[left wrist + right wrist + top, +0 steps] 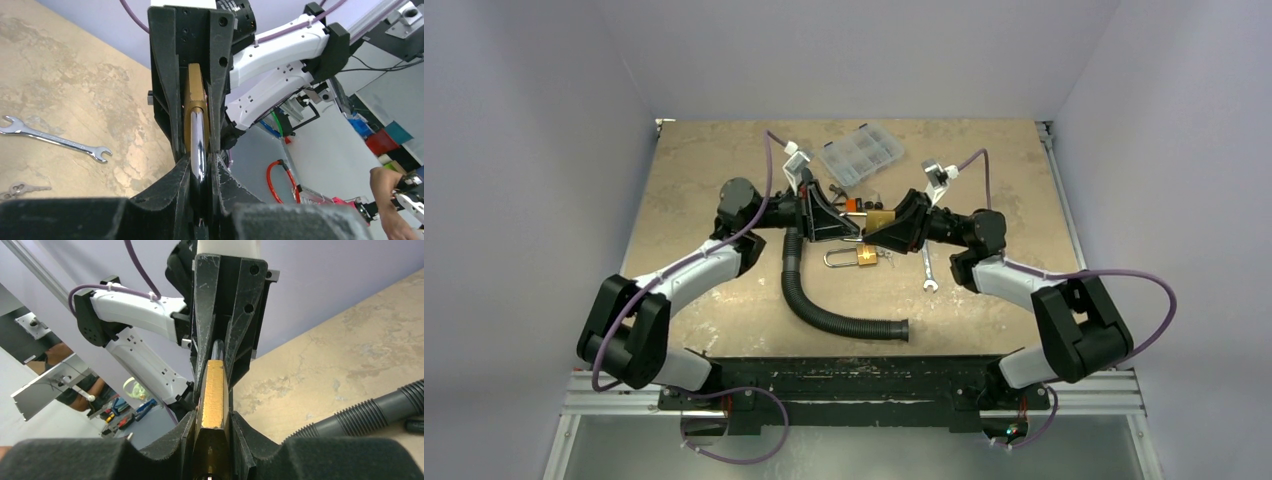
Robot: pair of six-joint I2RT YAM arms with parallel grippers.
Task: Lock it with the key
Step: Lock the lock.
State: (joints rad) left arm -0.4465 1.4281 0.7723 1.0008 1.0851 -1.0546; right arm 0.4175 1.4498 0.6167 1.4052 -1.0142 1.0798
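Note:
A brass padlock [880, 217] is held in the air over the table's middle, between both grippers. My left gripper [852, 226] is shut on its silver shackle [198, 142]. My right gripper [882, 231] is shut on its brass body [216, 387]. In the left wrist view the shackle runs between my fingers [176, 172], with the brass body [193, 92] beyond, clamped by the other gripper. A second brass padlock [865, 258] lies on the table just below the grippers. A small bunch of keys [20, 188] lies on the table, apart from both grippers.
A black corrugated hose [824, 305] curves across the near middle of the table, also in the right wrist view [370, 410]. A silver wrench [928, 268] lies right of centre. A clear compartment box [861, 152] stands at the back. Small orange parts [854, 204] lie behind the grippers.

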